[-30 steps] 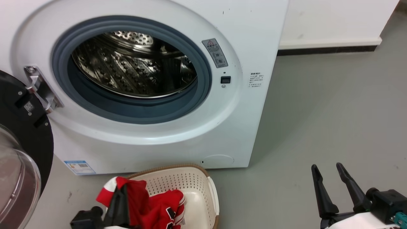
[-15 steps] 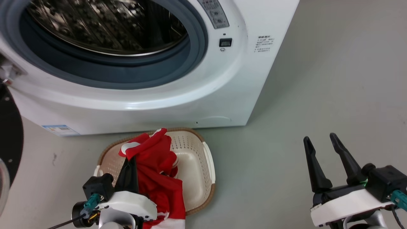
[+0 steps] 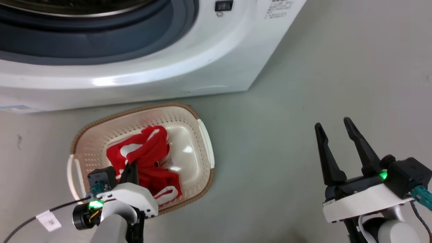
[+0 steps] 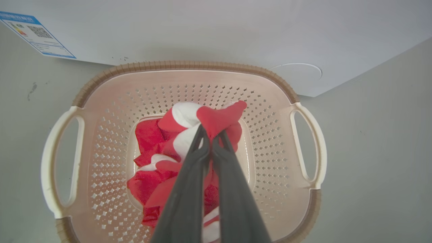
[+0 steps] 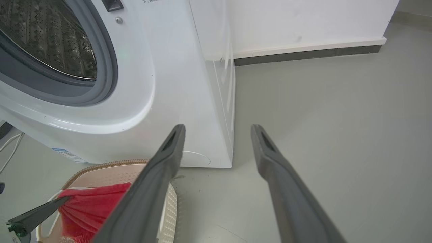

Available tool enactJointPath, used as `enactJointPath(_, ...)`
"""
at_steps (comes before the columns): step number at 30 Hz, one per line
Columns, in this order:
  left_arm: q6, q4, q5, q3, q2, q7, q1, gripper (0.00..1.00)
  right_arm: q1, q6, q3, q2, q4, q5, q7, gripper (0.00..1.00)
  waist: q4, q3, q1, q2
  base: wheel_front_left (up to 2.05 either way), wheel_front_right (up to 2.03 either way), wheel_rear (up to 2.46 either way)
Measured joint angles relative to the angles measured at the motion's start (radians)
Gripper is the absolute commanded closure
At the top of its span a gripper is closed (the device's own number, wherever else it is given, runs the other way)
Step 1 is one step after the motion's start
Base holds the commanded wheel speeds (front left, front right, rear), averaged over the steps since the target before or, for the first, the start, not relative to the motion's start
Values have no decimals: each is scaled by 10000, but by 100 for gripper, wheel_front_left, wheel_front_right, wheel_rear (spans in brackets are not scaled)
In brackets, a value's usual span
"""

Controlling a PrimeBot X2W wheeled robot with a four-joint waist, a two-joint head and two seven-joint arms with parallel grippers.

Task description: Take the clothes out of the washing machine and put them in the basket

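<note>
We see the white washing machine [image 3: 162,77] rising just beyond the left end effector [image 4: 208,133]. The grey floor [image 3: 303,84] lies below both arms. The cream basket [image 4: 270,135] sits on that floor directly under the left end effector, just in front of the machine. The red clothes [image 4: 219,118] lie heaped in the basket's bottom. One red-and-white fold is raised and pinched at the tips of the left end effector, which is drawn narrow around the cloth. Well to the right of the basket, the right end effector [image 3: 333,124] hangs over the floor, spread wide, with only floor between its fingers.
</note>
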Motion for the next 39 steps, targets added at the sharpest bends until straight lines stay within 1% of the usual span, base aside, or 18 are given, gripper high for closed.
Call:
enactJointPath(4, -31, 1030, 123, 268, 115, -2, -478, 100, -123, 0, 79, -2, 96, 19, -121, 0, -228, 503, 0, 0, 0, 0, 0)
enactJointPath(9, -63, 2405, 332, 286, 311, -2, -981, 100, -339, 0, 267, 0, 255, 98, -265, 0, -575, 896, 0, 0, 0, 0, 0)
enactJointPath(10, -71, 2594, 339, 309, 332, -2, -1038, 98, -341, 0, 284, 0, 305, 105, -313, 0, -645, 935, 0, 0, 0, 0, 0)
enactJointPath(12, -71, 2888, 320, 368, 345, -2, -1115, 52, -372, 0, 299, 0, 441, 150, -376, 0, -761, 962, 0, 0, 0, 0, 0)
enactJointPath(13, -71, 2989, 322, 391, 345, -2, -1117, 0, -377, 0, 293, -2, 520, 155, -422, 0, -794, 922, 0, 0, 0, 0, 0)
enactJointPath(18, -146, 2874, 445, 508, 359, -2, -899, 0, -365, 0, 207, 2, 825, -4, -523, 0, -817, 365, 0, 0, 0, 0, 0)
enactJointPath(24, -234, 2069, 589, 690, 188, -2, -4, 0, -25, 0, -128, 2, 1009, -109, -412, 0, -692, -886, -1, 0, 0, 0, 0)
enactJointPath(32, -336, 447, 825, 884, -65, -2, 1181, 0, 869, 0, -493, 2, 784, -247, 123, 0, -296, -2751, -3, 0, 0, 0, 0)
enactJointPath(39, -426, -1616, 1057, 1043, -136, -2, 1905, 0, 1442, 0, -761, 2, 384, -334, 422, 0, 150, -3954, -4, 0, 0, 0, 0)
